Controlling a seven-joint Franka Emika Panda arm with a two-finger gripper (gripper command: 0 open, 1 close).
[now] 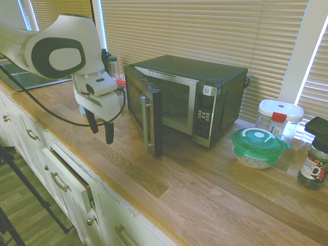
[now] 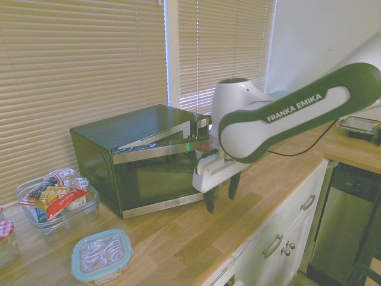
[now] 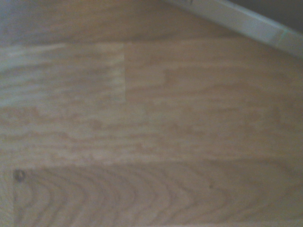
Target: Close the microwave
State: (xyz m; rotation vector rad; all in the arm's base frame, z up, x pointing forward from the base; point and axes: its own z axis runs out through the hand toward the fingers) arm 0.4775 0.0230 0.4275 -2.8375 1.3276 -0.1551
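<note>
The microwave is a black box with steel front trim, standing on the wooden countertop by the blinds. Its glass door stands swung far out; the door's outer face fills the second exterior view. My gripper hangs open and empty just above the countertop, on the outer side of the door and a short way from it. In the second exterior view the gripper shows in front of the door's free edge. The wrist view shows only wood grain and a pale strip in one corner.
Right of the microwave stand a green-lidded bowl, a white box with a red tab and a black-lidded jar. On the other side lie a snack tub and a blue-lidded glass dish. A drawer below is ajar.
</note>
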